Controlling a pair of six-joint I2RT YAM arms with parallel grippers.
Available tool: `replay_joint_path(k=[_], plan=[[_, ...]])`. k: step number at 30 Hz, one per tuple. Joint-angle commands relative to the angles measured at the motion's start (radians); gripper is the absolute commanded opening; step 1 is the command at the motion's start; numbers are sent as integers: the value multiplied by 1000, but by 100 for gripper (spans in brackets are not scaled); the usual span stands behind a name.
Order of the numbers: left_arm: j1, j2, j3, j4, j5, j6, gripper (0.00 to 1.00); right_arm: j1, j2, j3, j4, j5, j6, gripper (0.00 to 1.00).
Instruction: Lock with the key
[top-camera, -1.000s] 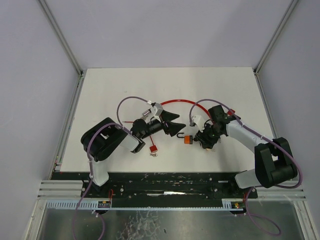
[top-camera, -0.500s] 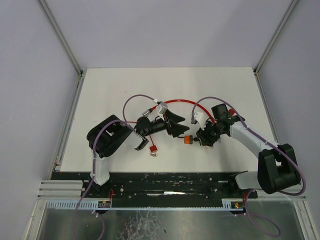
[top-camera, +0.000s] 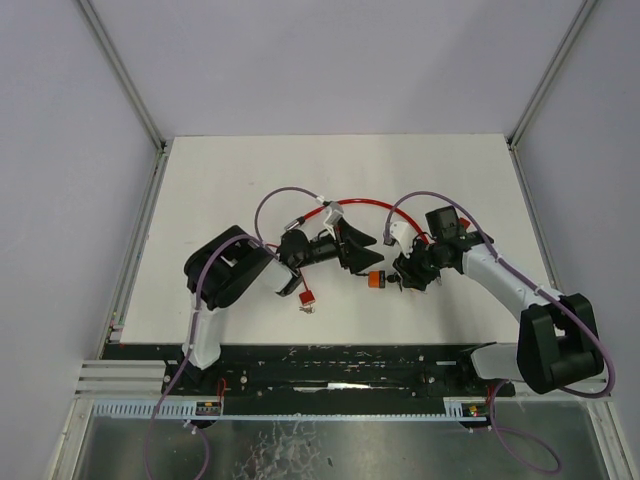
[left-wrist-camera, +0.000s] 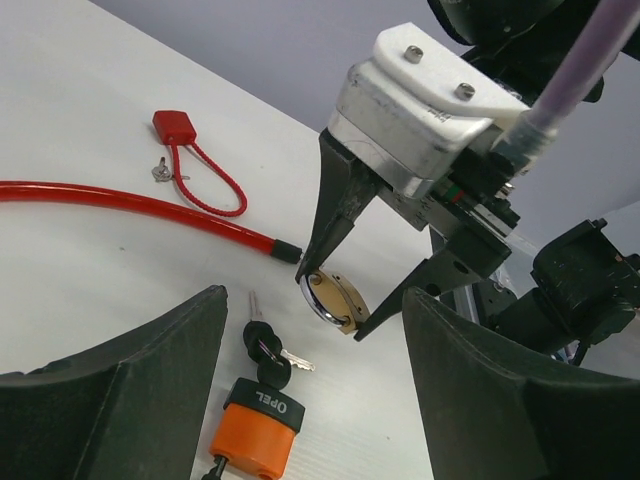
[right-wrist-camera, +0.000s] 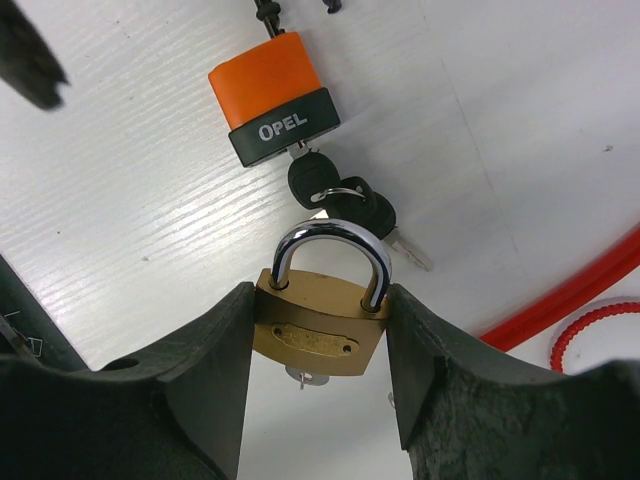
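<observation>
Right gripper (right-wrist-camera: 320, 300) clamped the padlock (right-wrist-camera: 320, 338), left gripper (left-wrist-camera: 312, 310) gaped empty; turning the key (right-wrist-camera: 304, 378) below the fingers risked twisting it loose.

We see two arms, black joints w/ white links: left arm (top-camera: 225, 272), right arm (top-camera: 500, 273). Purple cables (left-wrist-camera: 585, 55) loop off both wrists. Right gripper (left-wrist-camera: 332, 308): white block (left-wrist-camera: 420, 100) w/ two screws (left-wrist-camera: 413, 55), black tapered fingers (left-wrist-camera: 335, 200), approx. triangular.

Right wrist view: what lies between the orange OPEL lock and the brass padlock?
Black-headed keys on a ring lie between the orange OPEL lock and the brass padlock, shown in the right wrist view.
</observation>
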Motion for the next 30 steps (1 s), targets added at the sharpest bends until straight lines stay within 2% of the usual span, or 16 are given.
replay_joint_path(k=[1,8,18,23,30], plan=[[-9,13,47,-20,31,3,69,-7,-45,16,45,-51,-9,18],[-9,15,72,-89,46,7,69,-16,-94,2,68,-60,-7,18],[-31,90,151,-67,83,-150,63,-21,-145,-19,116,-62,-1,18],[-72,106,208,-191,40,-154,62,-21,-151,-23,127,-57,-1,17],[-118,82,254,-428,-87,-50,55,-21,-158,-27,132,-51,1,17]])
